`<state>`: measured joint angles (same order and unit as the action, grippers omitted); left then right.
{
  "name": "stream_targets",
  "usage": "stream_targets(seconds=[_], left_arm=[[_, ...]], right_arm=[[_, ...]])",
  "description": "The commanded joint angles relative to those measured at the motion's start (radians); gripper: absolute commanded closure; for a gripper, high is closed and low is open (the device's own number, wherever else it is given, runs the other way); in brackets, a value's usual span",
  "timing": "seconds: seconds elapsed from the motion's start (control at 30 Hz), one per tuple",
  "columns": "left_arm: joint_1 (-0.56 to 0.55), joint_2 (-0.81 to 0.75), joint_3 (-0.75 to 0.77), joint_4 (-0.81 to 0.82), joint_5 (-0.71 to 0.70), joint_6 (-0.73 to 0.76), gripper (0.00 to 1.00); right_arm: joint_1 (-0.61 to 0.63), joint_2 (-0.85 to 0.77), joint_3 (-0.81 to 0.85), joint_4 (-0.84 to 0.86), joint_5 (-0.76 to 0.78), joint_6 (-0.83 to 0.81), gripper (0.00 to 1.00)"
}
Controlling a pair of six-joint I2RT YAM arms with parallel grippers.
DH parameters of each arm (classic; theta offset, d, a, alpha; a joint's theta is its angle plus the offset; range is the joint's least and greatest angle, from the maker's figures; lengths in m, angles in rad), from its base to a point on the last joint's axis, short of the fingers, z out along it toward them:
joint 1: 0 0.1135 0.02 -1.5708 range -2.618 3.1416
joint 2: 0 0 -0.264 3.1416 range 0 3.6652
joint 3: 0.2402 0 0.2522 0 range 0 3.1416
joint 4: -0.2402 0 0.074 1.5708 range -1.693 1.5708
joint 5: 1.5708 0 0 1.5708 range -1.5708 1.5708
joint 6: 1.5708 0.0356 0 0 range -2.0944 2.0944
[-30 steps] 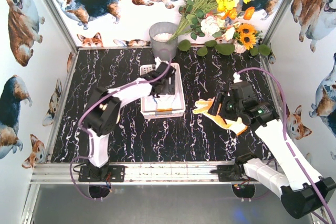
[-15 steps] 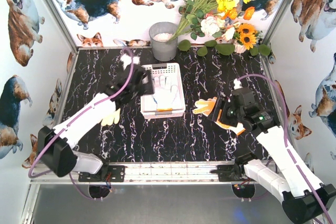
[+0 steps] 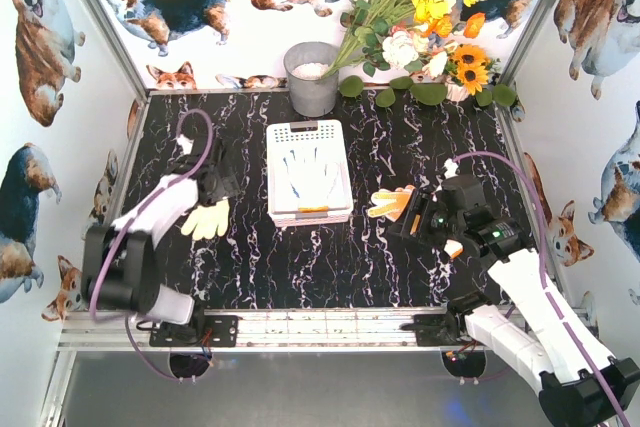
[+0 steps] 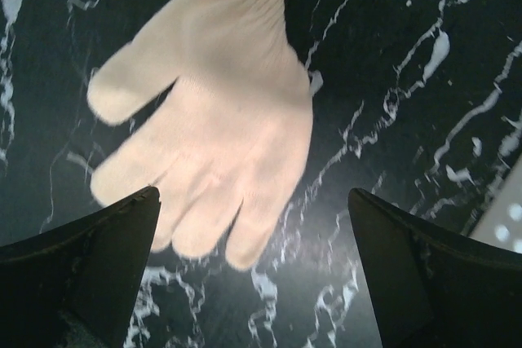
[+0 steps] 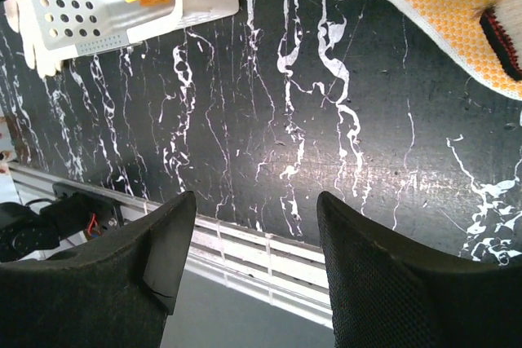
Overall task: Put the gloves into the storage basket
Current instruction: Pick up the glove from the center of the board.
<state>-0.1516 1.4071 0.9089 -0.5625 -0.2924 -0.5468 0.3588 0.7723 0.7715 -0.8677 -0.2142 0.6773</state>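
Near the table's point(image 3: 250, 257) left edge, the left gripper point(image 4: 253, 197) has swung off the basket point(image 3: 305, 131), jaws wide, empty, over the cream glove point(image 4: 212, 120): next pickup. Right gripper point(image 5: 254, 201) half open, seemingly empty, by the yellow glove point(image 5: 432, 14).

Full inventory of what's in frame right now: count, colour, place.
storage basket: 1, white, table centre
glove in basket: at least 1, white with blue, lying flat inside
cream glove: 1, cream, on table left of basket
yellow glove: 1, yellow-orange, on table right of basket
pot: 1, grey, behind basket
flowers: 1 bunch, yellow, white and orange, back right
table: 1, black marbled
left tool: open, above cream glove
right tool: open, empty, beside yellow glove
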Motion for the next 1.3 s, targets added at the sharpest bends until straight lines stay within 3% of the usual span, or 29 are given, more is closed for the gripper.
stream_targets(seconds=[0.0, 0.1, 0.27, 0.47, 0.57, 0.87, 1.13, 1.27], left_arm=[[0.016, 0.139, 0.039, 0.111, -0.051, 0.097, 0.1], [0.025, 0.224, 0.068, 0.156, -0.011, 0.109, 0.12], [0.038, 0.314, 0.096, 0.178, 0.0, 0.112, 0.24], [0.07, 0.339, 0.051, 0.241, 0.051, 0.121, 0.53], [0.07, 0.31, 0.032, 0.246, 0.06, 0.14, 0.7], [0.069, 0.08, -0.068, 0.26, 0.081, 0.171, 0.99], [0.069, -0.149, -0.162, 0.245, 0.178, 0.189, 1.0], [0.066, -0.26, -0.216, 0.27, 0.298, 0.201, 1.0]], right_arm=[[-0.003, -0.009, -0.003, 0.07, -0.045, 0.014, 0.37], [-0.003, -0.013, 0.001, 0.07, -0.053, 0.027, 0.37], [-0.003, -0.03, -0.001, 0.075, -0.051, 0.054, 0.37], [-0.003, -0.061, -0.029, 0.07, -0.044, 0.073, 0.37], [-0.003, -0.06, -0.035, 0.066, -0.052, 0.072, 0.37], [-0.003, -0.062, -0.078, 0.068, -0.075, 0.053, 0.37], [-0.001, -0.068, -0.129, 0.089, -0.168, 0.055, 0.37], [0.001, -0.063, -0.176, 0.149, -0.243, 0.081, 0.37]])
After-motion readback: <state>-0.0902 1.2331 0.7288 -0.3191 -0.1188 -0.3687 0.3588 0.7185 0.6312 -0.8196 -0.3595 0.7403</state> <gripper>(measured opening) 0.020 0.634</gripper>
